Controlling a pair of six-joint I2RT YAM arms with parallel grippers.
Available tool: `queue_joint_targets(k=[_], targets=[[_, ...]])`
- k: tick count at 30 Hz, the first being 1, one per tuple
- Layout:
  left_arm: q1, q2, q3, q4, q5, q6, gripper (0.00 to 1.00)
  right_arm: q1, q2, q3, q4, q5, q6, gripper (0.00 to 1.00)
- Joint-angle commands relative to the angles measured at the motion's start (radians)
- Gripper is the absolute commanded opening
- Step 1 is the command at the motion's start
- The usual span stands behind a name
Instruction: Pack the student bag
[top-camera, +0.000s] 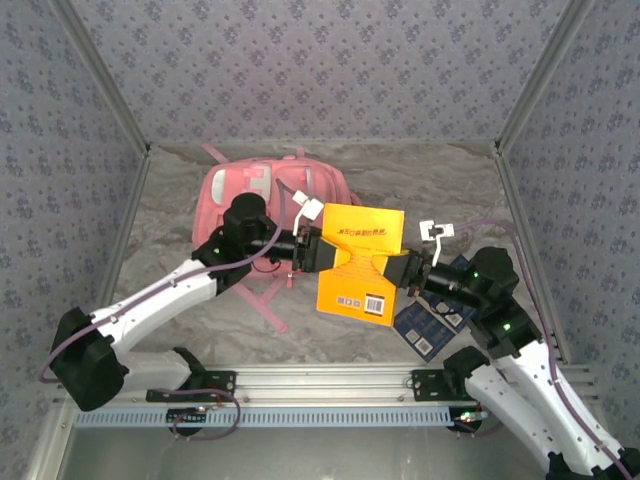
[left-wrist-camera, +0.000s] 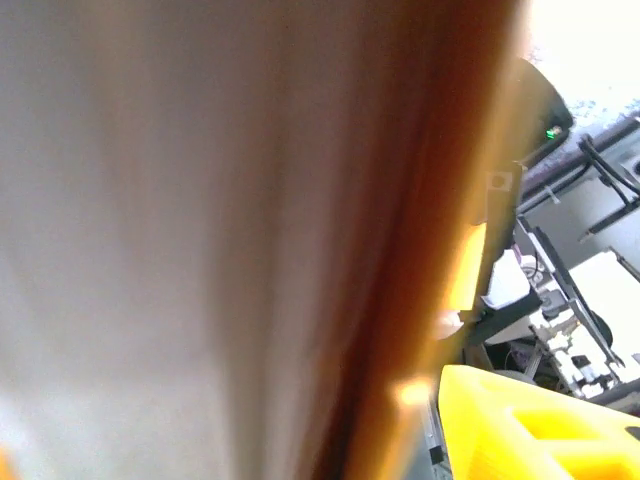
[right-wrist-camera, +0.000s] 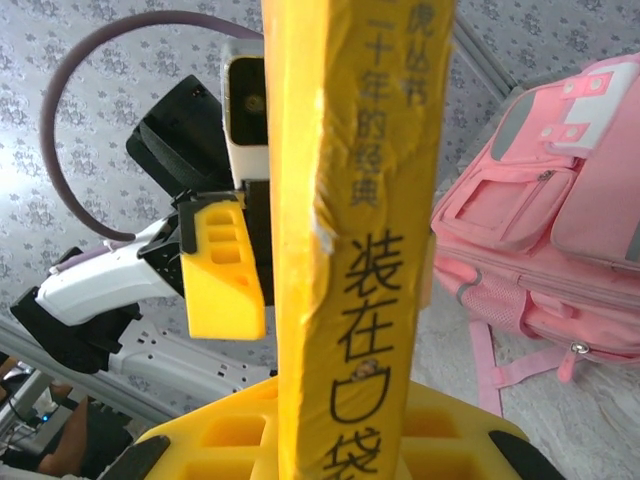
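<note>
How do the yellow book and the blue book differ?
Yellow book is bright yellow-orange; blue book is dark blue. Yellow book is held aloft in the right gripper; blue book lies flat on the table, partly under the right arm. Both are outside the bag.

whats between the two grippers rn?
A yellow book. In the top external view it spans the whole gap, with the left gripper at its left edge and the right gripper clamped on its right edge.
</note>
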Motion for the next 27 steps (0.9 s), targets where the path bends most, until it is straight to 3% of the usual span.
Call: queue_joint_targets(k=[1,5,8,12,15,17,20,23,25,27], targets=[[-0.007,-0.04,0.004,0.132,0.066,-0.032,0.48,-0.003,-0.012,0.082,0.005,-0.025,-0.053,0.09],[-0.007,-0.057,-0.013,0.169,0.059,-0.05,0.24,-0.008,-0.013,0.105,-0.065,0.007,-0.089,0.1],[-0.007,-0.072,-0.027,0.189,0.046,-0.054,0.12,-0.009,-0.018,0.112,-0.096,0.045,-0.11,0.17],[-0.007,-0.076,-0.03,0.172,0.036,-0.038,0.07,-0.009,-0.021,0.116,-0.071,0.076,-0.118,0.54],[-0.008,-0.079,-0.034,0.133,0.02,-0.006,0.05,-0.008,-0.025,0.105,-0.014,0.058,-0.106,0.67],[-0.009,-0.083,-0.043,0.126,0.018,0.006,0.04,-0.009,-0.033,0.088,0.039,0.056,-0.084,0.71],[-0.015,-0.087,-0.048,0.113,0.022,0.017,0.04,-0.009,-0.028,0.094,0.052,0.071,-0.068,0.68],[-0.023,-0.094,-0.049,0.1,0.026,0.032,0.03,-0.01,-0.017,0.107,0.021,0.1,-0.064,0.58],[-0.025,-0.098,-0.05,0.087,0.02,0.041,0.03,-0.012,-0.005,0.117,-0.006,0.118,-0.064,0.43],[-0.026,-0.103,-0.05,0.074,0.007,0.049,0.08,-0.013,0.005,0.129,-0.037,0.136,-0.077,0.18]])
